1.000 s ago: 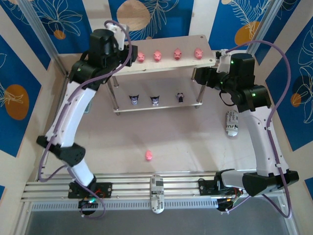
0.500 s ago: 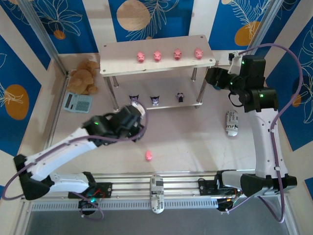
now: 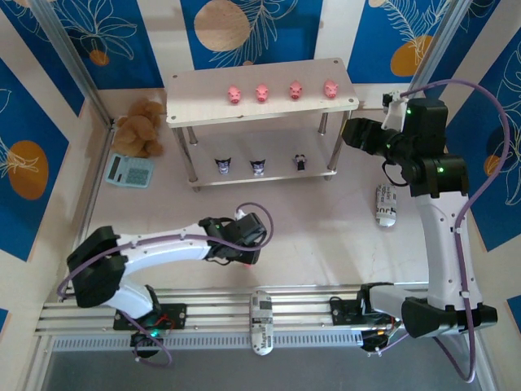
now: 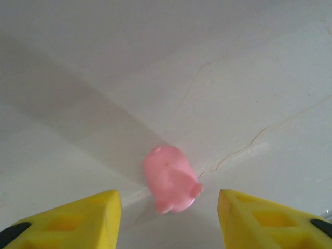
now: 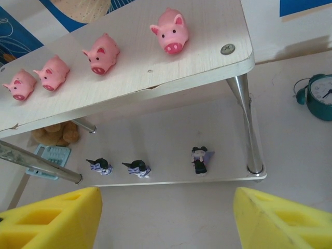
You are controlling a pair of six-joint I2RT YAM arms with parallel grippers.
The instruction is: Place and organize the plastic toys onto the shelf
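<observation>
Evidently the last loose pig point(image 4: 171, 179) is the business in hand. It lies on the bare surface point(image 3: 326, 236), nearer the arm bases than the shelf point(image 3: 203, 91). The left end effector point(image 4: 167, 222) hangs low over it, its yellow fingers point(image 4: 98, 218) partly spread to either side. A gap shows on both flanks, so nothing is gripped yet; that straddle looks set for a pinch across the body.

The right end effector point(image 5: 167, 220) hangs just off the shelf's right end, jaws wide and empty, looking along both boards. I'd guess it is parked there to keep out of the way.

Up top, four pigs point(image 3: 262, 93) stand in an even row from the middle to the right. The bare stretch at the board's left end looks like the natural slot for the fifth. Three figurines point(image 3: 259, 166) line the lower board.

Nothing blocks the top board from above, though its front lip overhangs the lower tier. The bear point(image 3: 140, 126) sits close beside the left legs, so coming in over the shelf looks safer than swinging round it.
</observation>
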